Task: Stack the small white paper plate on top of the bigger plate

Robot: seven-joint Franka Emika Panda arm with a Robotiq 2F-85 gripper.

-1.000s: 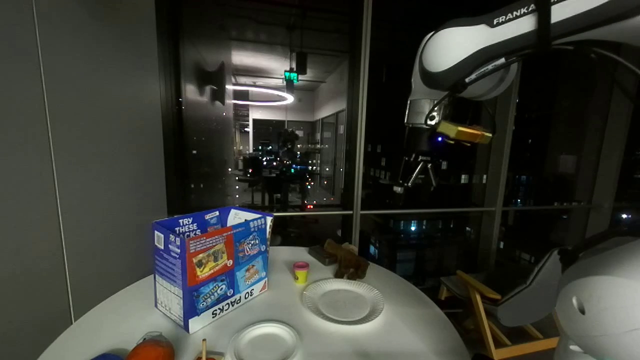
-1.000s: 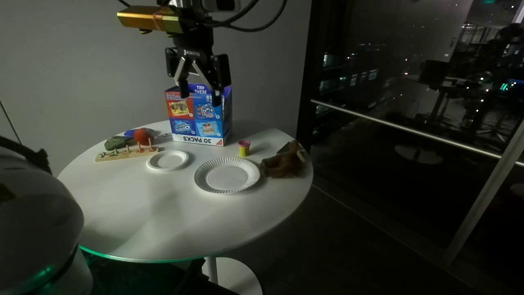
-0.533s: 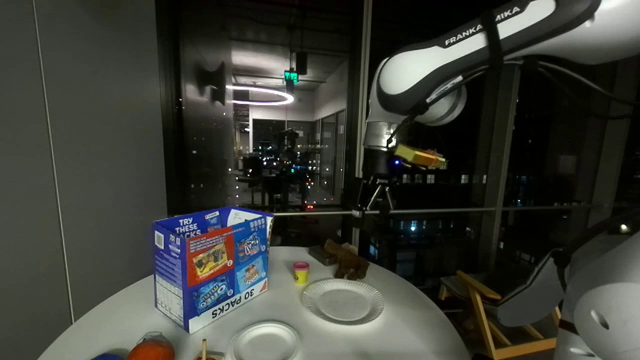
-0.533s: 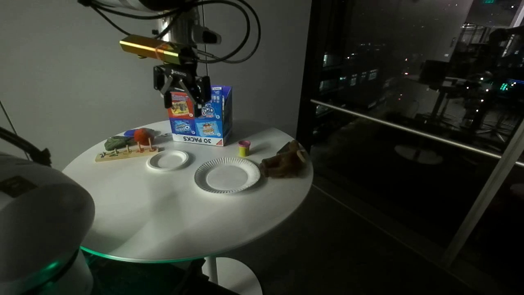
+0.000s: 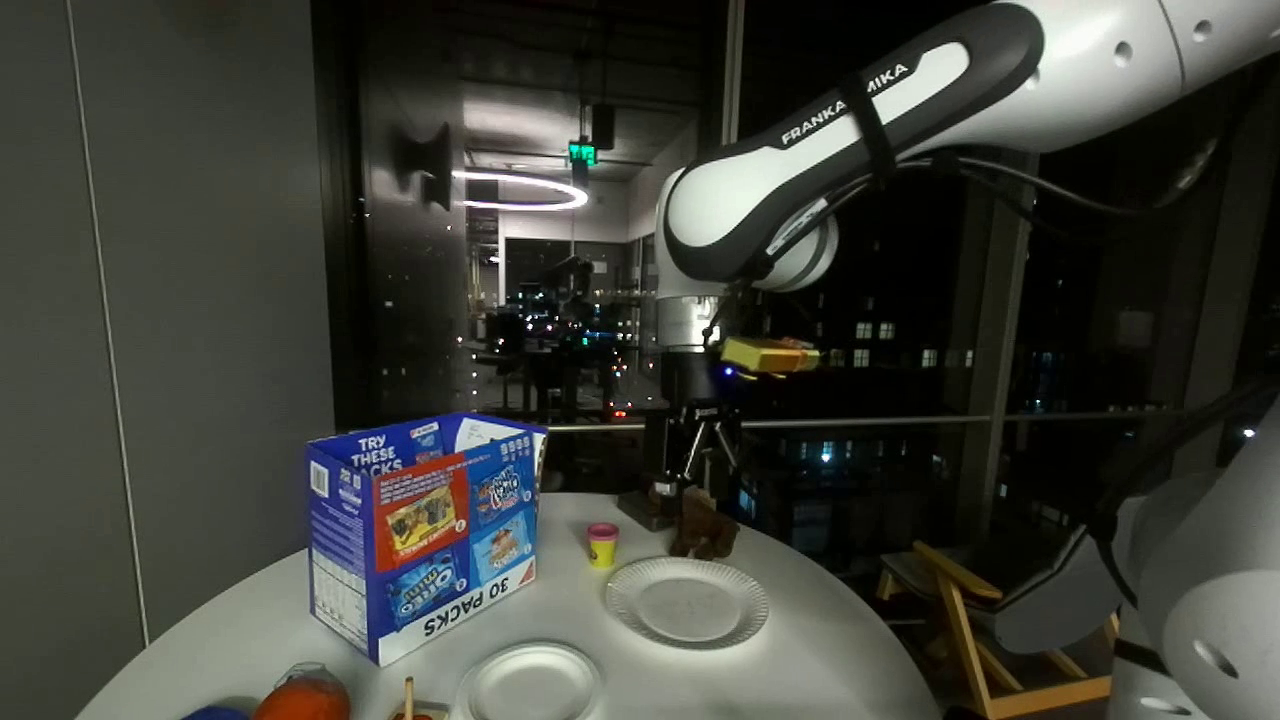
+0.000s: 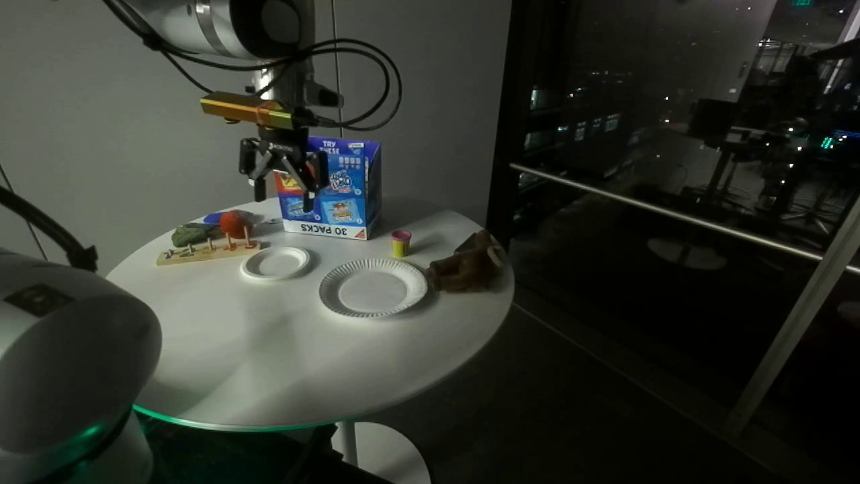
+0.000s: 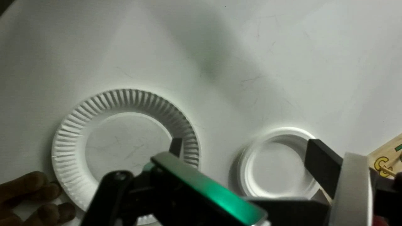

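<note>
The small white paper plate (image 6: 275, 262) lies flat on the round table and shows in both exterior views (image 5: 530, 685), cut off at the bottom edge in one of them. The bigger plate (image 6: 373, 288), with a fluted broad rim, lies flat beside it, apart from it; it also shows in an exterior view (image 5: 687, 602). My gripper (image 6: 285, 196) is open and empty, in the air above the table. In the wrist view my gripper (image 7: 246, 149) has one finger over the bigger plate's rim (image 7: 125, 141) and one over the small plate's edge (image 7: 278, 169). The fingers partly hide both plates.
A snack box (image 5: 425, 540) stands at the back. A yellow tub with a pink lid (image 6: 400, 243) and a brown plush toy (image 6: 467, 269) are near the bigger plate. A wooden peg board (image 6: 208, 252) and an orange ball (image 6: 235, 224) are beside the small plate.
My gripper has come down towards the table and, in both exterior views, shifted left in the picture. It stays open. The plates and other objects have not moved.
</note>
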